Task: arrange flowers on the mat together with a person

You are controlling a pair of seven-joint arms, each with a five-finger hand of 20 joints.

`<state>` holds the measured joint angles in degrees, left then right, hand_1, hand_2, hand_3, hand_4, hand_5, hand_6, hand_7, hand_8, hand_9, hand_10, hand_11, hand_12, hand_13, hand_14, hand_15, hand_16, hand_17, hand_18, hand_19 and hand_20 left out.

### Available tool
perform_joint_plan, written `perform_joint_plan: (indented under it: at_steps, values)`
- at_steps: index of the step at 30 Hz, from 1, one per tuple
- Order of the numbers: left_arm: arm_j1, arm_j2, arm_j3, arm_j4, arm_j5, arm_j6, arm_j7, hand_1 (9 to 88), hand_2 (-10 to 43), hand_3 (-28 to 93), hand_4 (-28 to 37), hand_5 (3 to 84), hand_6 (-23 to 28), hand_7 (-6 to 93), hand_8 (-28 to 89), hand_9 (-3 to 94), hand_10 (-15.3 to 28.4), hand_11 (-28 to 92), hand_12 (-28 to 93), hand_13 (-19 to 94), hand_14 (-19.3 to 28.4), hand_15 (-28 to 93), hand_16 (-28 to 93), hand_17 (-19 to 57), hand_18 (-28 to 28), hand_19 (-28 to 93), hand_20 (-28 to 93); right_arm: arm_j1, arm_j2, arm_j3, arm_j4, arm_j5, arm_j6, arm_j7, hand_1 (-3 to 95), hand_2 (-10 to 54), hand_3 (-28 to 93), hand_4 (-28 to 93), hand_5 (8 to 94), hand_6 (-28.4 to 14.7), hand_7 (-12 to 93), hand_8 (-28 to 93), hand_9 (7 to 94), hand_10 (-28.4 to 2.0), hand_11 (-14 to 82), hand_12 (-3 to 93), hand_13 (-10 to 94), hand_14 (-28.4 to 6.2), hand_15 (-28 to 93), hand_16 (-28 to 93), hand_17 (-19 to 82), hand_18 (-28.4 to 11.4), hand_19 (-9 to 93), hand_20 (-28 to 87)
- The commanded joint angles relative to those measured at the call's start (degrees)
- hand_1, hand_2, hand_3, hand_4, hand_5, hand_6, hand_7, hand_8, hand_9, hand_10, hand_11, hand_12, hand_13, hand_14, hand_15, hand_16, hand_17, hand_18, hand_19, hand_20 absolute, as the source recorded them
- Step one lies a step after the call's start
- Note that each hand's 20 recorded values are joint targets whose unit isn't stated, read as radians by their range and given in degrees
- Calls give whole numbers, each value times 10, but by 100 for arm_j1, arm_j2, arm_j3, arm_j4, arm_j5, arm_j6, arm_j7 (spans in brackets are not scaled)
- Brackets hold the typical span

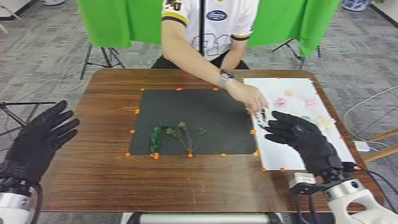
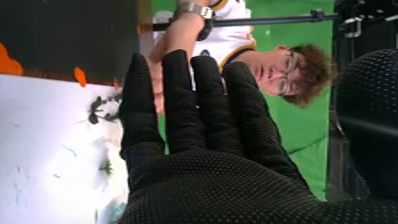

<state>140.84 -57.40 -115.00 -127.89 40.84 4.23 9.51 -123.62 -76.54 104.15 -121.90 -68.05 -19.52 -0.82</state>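
Currently, the right hand (image 1: pixel 304 139) is positioned over the white sheet (image 1: pixel 280 159), fingers extended. Head view: green stems (image 1: pixel 155 139) on the black mat (image 1: pixel 200 107). Right wrist view: dark sprig (image 2: pixel 95 111) near the fingertips.

From here the table (image 1: pixel 102 117) is brown, the mat (image 1: pixel 200 112) charcoal with orange tabs (image 1: pixel 179 89) dotting its edges. The stems (image 1: pixel 155 137) are green; the flowers (image 1: pixel 310 103), pale pink and yellow. The right hand's (image 1: pixel 300 134) glove is black (finely speckled, too), the curtain (image 1: pixel 115 20) bright green.

Rounded white arms (image 1: pixel 347 197), black cables (image 1: pixel 38 200), dotted black gloves (image 1: pixel 300 137)
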Motion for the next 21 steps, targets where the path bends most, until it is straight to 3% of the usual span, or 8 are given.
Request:
perform_joint_plan:
  at_steps: [1, 11, 21]
  values:
    - [16, -27, 53, 70, 24, -30, -57, 266, -38, 696, -248, 315, 27, 145, -76, 267, 108, 139, 195, 219, 142, 216, 42, -81, 217, 428, 96, -163, -138, 135, -46, -90, 166, -123, 189, -31, 827, -227, 414, -73, 137, -80, 424, -142, 120, 243, 366, -120, 175, 311, 150, -201, 423, 267]
    - [-21, -1, 38, 68, 32, -47, -112, 265, -39, 698, -247, 317, 28, 147, -76, 267, 109, 140, 194, 219, 142, 216, 41, -81, 217, 427, 95, -169, -184, 75, -10, -139, 134, -77, 192, -30, 825, -227, 418, -68, 141, -83, 430, -133, 122, 244, 371, -118, 174, 316, 148, -201, 425, 271]
    - [33, -39, 52, 56, 22, -32, -69, 265, -39, 698, -248, 316, 28, 144, -76, 268, 109, 138, 193, 219, 142, 214, 41, -81, 217, 426, 96, -121, -167, 33, 6, -142, 108, 22, 194, -29, 825, -228, 418, -67, 143, -84, 428, -137, 121, 247, 367, -120, 179, 321, 146, -201, 425, 273]
